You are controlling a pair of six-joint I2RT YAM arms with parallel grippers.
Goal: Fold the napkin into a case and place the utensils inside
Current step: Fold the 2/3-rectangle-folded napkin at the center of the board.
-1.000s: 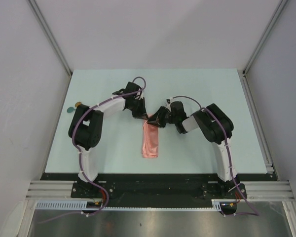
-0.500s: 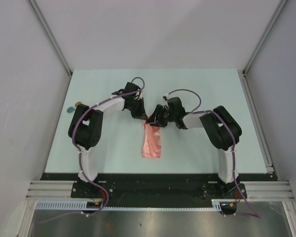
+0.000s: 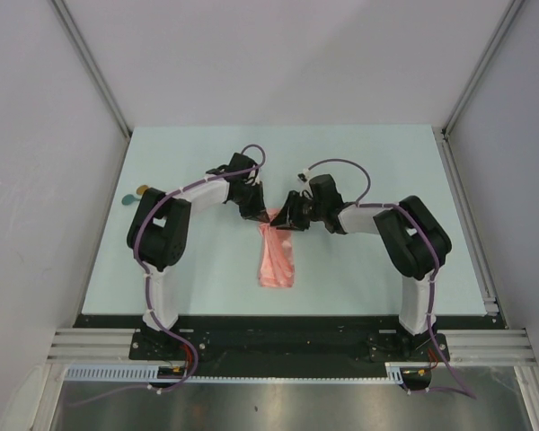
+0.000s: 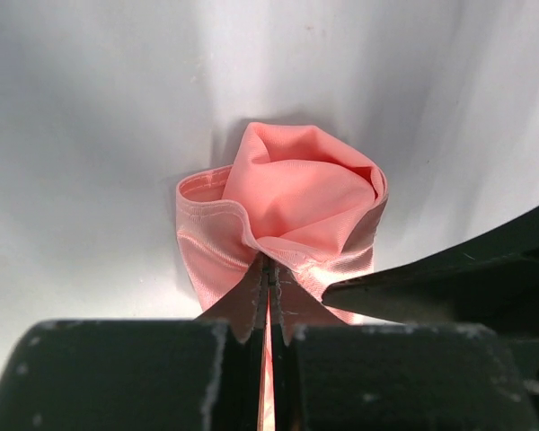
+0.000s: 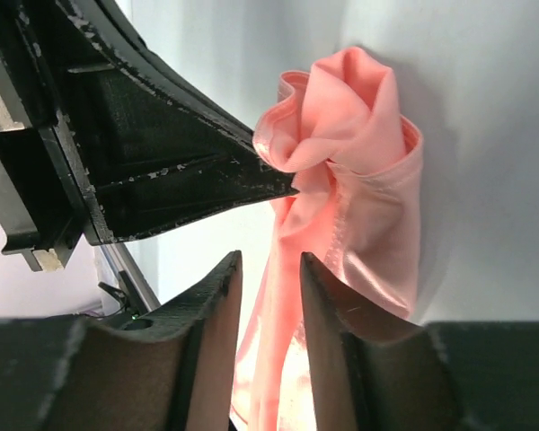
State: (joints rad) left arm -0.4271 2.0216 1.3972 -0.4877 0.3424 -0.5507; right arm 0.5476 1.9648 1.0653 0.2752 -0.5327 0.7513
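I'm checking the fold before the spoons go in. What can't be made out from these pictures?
- Right wrist view: whether cloth lies between the right hand's fingers or behind them.
- Left wrist view: the napkin's length, hidden behind the left hand.
- Top view: napkin's far end, covered by both hands.
- Top view: spoons at the table's left edge, too small to tell apart.

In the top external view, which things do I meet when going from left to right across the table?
The teal-green spoon bowl → golden-brown spoon bowl → left arm's black elbow → narrow salmon-pink folded napkin → right arm's black elbow.
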